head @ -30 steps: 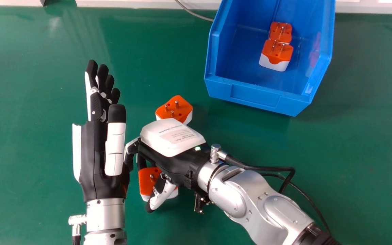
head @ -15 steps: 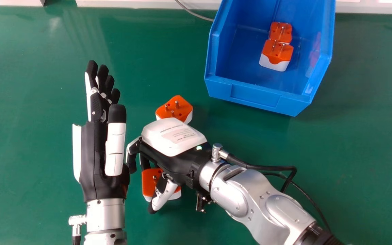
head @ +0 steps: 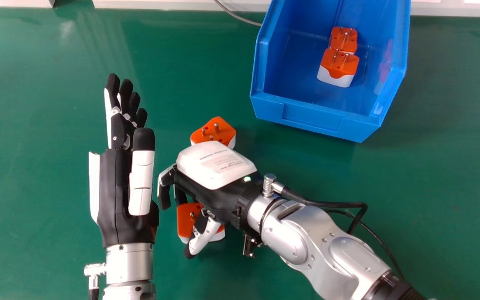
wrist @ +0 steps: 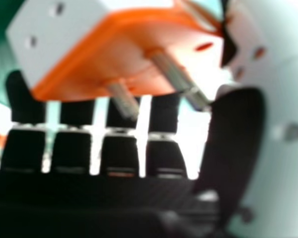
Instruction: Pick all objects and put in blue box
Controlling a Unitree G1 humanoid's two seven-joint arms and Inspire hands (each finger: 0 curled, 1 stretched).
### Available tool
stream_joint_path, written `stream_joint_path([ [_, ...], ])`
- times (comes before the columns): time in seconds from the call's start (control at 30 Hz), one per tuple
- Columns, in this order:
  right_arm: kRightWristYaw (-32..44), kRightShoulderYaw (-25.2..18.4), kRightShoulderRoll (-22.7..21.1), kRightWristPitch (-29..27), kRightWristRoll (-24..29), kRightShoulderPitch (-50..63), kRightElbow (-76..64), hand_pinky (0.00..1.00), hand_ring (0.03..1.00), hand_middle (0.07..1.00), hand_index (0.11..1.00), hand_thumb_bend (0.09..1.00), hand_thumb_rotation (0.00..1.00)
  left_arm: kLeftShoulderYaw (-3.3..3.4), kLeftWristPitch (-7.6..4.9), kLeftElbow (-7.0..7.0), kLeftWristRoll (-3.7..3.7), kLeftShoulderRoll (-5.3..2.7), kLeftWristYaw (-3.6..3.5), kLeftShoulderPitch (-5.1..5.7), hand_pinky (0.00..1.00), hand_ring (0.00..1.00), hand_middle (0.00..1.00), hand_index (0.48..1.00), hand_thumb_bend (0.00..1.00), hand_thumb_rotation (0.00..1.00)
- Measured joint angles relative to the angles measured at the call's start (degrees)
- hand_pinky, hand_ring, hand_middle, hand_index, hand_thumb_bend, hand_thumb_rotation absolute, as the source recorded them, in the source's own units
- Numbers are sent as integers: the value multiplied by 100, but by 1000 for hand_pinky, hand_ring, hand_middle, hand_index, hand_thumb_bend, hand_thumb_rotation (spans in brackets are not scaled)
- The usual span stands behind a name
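**Two in, one in the grasp, at least one more to come**

The plug adapter in hand (head: 185, 221), orange on its pinned face and white on its body, sits under the palm side of the right hand (head: 219, 200), low over the table (head: 48, 146). Whether it is clear of the surface or touching it cannot be told. The right hand view has its metal pins (wrist: 174, 77) on the side towards the hand.

The right hand's fingers are bent, partly closed, with the thumb brought in from the opposite side, so the adapter is caught between them. The hold looks usable, though the adapter is broad and could slip or turn if the thumb eases.

Just beyond that hand lies a loose adapter (head: 219, 131), pins up, partly covered by the hand's back. A patch of orange (head: 154, 232) shows by the left hand's wrist; it may be another adapter, but too little is visible to say.

Farther out, to the right, the blue box (head: 313, 116) holds a near adapter (head: 340, 68) and a far adapter (head: 339, 37), one behind the other. The job seems roughly half done.

The left hand (head: 117, 196) is at the view's left, fingers straight and holding nothing.
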Motion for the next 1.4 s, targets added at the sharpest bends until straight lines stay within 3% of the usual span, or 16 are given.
stream_joint_path([
  [0.03,-62,-9,-26,-5,-1,0,-46,285,362,467,554,545,11,0,-2,2,8,0,15,0,1000,1000,1000,1000,829,864],
  [0.1,-346,-103,-91,-49,-9,41,-153,289,364,474,551,538,9,5,-32,34,94,-1,113,-1,1000,1000,1000,1000,828,865],
  [0.17,-664,-254,-183,-93,-5,117,-308,289,364,474,551,538,9,10,-58,57,170,-1,165,1,1000,1000,1000,1000,828,865],
  [0.33,-1057,-826,-307,-158,260,420,-889,289,364,474,551,538,9,3,-83,81,230,-1,264,-3,1000,1000,1000,1000,828,865],
  [0.5,-1095,-1297,-473,-153,499,647,-1418,298,371,481,545,533,7,-6,-97,109,233,-1,277,-15,1000,1000,1000,1000,826,869],
  [1.0,-1471,-2488,-846,-138,368,992,-3140,301,373,476,536,525,4,-34,-118,295,206,-2,246,-137,1000,1000,1000,1000,826,877],
  [1.2,-1871,-3134,-1129,-209,291,496,-3162,303,378,480,533,519,3,-61,-121,350,200,-2,242,-209,1000,1000,1000,1000,829,876],
  [1.4,-1940,-3352,-1325,-262,429,-215,-2449,304,380,481,529,514,2,-61,-147,446,184,-2,245,-322,1000,1000,1000,1000,832,876],
])
